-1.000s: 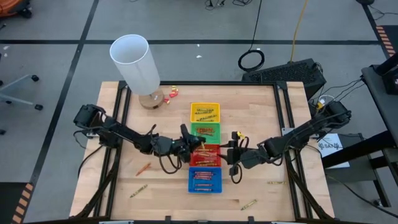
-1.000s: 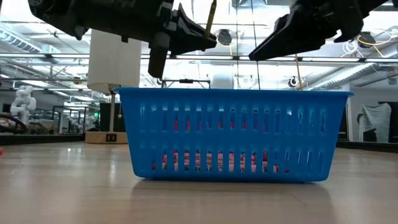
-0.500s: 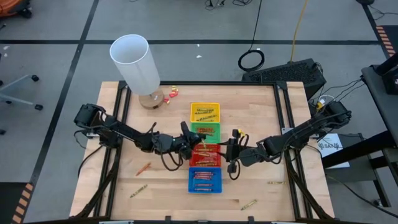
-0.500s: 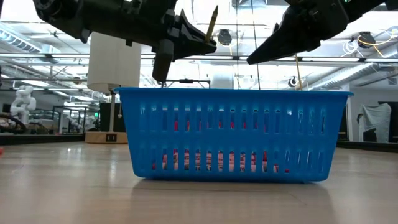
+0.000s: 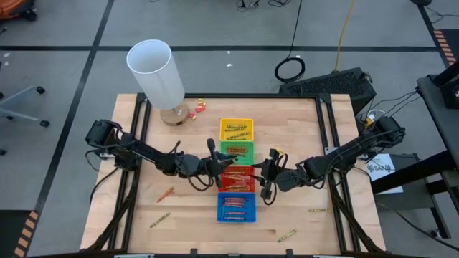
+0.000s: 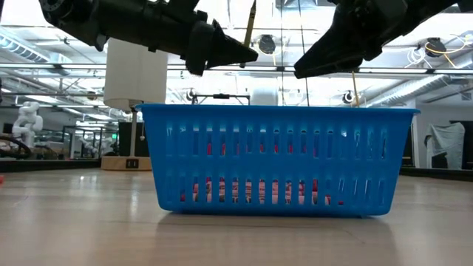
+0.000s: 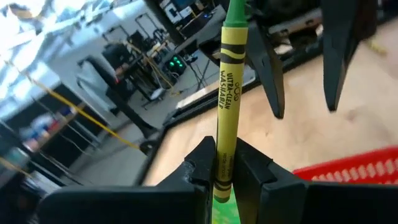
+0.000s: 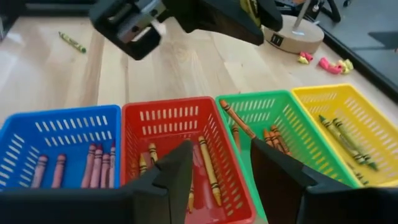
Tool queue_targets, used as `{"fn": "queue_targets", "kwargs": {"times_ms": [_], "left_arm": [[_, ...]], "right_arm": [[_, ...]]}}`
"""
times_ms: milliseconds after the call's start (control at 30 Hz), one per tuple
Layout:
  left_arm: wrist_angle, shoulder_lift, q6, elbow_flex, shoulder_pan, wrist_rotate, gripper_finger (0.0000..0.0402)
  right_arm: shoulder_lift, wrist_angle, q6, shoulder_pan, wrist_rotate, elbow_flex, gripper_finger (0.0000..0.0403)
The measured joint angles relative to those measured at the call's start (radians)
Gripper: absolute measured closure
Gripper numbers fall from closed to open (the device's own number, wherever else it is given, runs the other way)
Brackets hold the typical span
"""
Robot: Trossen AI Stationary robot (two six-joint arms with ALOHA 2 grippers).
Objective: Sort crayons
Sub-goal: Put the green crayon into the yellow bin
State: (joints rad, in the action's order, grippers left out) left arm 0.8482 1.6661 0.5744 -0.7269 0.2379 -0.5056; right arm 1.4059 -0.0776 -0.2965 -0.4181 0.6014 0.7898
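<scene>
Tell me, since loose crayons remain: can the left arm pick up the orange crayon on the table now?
Probably not yet: the left gripper has its jaws shut on a green crayon, so the orange crayon must wait.

The one readable text is on the paper wrapper of the green-tipped, yellow-green wax crayon: black capitals running along its length say "ULTRA-CLEAN WASHABLE", beneath a small black looped emblem too small to make out. No other text is legible in any view.
</scene>
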Motion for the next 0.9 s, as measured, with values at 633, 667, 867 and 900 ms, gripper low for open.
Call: {"fn": "queue_targets", "kwargs": {"times_ms": [633, 667, 867, 900], "left_arm": [[-0.002, 0.0, -0.969, 0.0, 0.0, 0.005, 0.0359], [-0.002, 0.0, -1.015, 0.0, 0.0, 0.005, 0.0359], [-0.002, 0.0, -1.191, 0.0, 0.0, 0.005, 0.0359], [-0.002, 0.0, -1.194, 0.0, 0.0, 0.005, 0.0359]], "right_arm": [[0.0, -0.004, -0.084, -0.029, 0.002, 0.0, 0.0257], [0.0, -0.004, -0.085, -0.029, 0.002, 0.0, 0.0257], [0.0, -0.017, -0.085, -0.029, 0.002, 0.0, 0.0257], [0.0, -0.02, -0.085, -0.032, 0.002, 0.0, 0.0257]]}}
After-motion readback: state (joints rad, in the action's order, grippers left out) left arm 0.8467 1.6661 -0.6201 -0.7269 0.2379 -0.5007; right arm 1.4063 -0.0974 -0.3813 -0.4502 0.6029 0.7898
